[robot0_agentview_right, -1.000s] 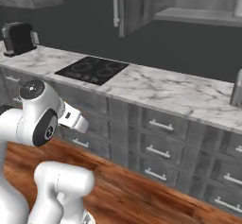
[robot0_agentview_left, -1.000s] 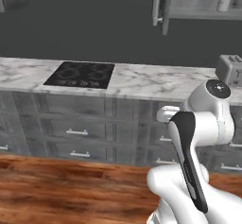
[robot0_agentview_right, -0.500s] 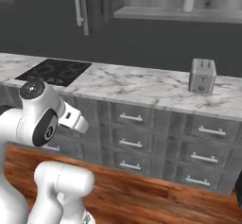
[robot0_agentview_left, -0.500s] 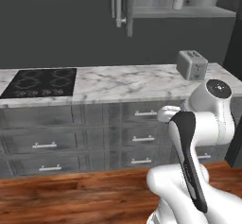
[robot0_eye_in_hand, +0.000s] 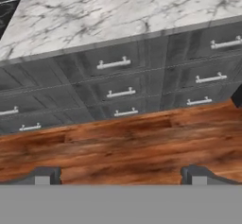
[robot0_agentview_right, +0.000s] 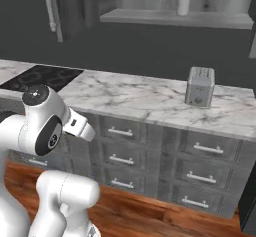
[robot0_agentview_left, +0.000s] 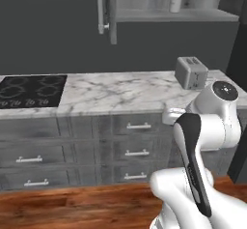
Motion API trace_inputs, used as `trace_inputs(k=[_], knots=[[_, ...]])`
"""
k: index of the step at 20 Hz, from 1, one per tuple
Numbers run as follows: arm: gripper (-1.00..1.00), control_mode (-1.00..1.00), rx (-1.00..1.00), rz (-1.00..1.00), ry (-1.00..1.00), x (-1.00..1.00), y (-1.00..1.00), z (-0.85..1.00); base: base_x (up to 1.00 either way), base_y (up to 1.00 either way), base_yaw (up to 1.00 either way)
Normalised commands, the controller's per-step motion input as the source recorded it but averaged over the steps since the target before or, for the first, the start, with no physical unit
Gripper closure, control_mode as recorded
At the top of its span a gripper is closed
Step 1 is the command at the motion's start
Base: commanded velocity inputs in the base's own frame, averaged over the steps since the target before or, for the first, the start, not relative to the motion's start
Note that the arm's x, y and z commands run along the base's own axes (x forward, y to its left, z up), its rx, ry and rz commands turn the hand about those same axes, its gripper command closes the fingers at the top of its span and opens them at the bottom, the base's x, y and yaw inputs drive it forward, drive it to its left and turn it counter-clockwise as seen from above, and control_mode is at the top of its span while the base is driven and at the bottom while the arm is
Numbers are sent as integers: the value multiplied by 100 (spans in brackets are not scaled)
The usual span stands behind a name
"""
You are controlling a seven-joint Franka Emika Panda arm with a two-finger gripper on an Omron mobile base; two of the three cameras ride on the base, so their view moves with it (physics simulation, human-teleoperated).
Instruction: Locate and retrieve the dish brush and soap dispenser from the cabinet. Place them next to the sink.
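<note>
Up on the grey shelf of the grey wood-grain wall cabinet [robot0_agentview_left: 164,14] [robot0_agentview_right: 175,17], far above and beyond the fingers, stands the small white rounded soap dispenser with its orange pump top [robot0_agentview_left: 176,0] [robot0_agentview_right: 184,2], upright near the back wall. To its left the cabinet's tall door [robot0_agentview_left: 112,11] stands open, its long pale cylindrical bar handle [robot0_agentview_left: 101,8] [robot0_agentview_right: 49,5] facing outward. Below, on the white marble counter [robot0_agentview_left: 120,90] [robot0_agentview_right: 145,97] [robot0_eye_in_hand: 108,15], sits a boxy grey toaster [robot0_agentview_left: 191,72] [robot0_agentview_right: 200,86]. The two-finger gripper [robot0_eye_in_hand: 121,176] hangs empty, its dark finger tips [robot0_eye_in_hand: 45,176] spread wide, aimed down at the grey drawer fronts with small handles [robot0_eye_in_hand: 113,76] and the reddish wooden floor [robot0_eye_in_hand: 127,147] just ahead of them.
</note>
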Motion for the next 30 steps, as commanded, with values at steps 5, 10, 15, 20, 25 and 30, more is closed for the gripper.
trace_inputs(k=[5, 10, 15, 20, 25, 30], knots=[[-100, 100, 0, 0, 0, 0, 0, 0, 65, -61, 11], [-100, 100, 0, 0, 0, 0, 0, 0, 48, 0, 2], [-100, 100, 0, 0, 0, 0, 0, 0, 76, 0, 0], [-100, 100, 0, 0, 0, 0, 0, 0, 83, -17, 0], [-100, 100, 0, 0, 0, 0, 0, 0, 56, -6, 0], [-100, 100, 0, 0, 0, 0, 0, 0, 28, 0, 1]])
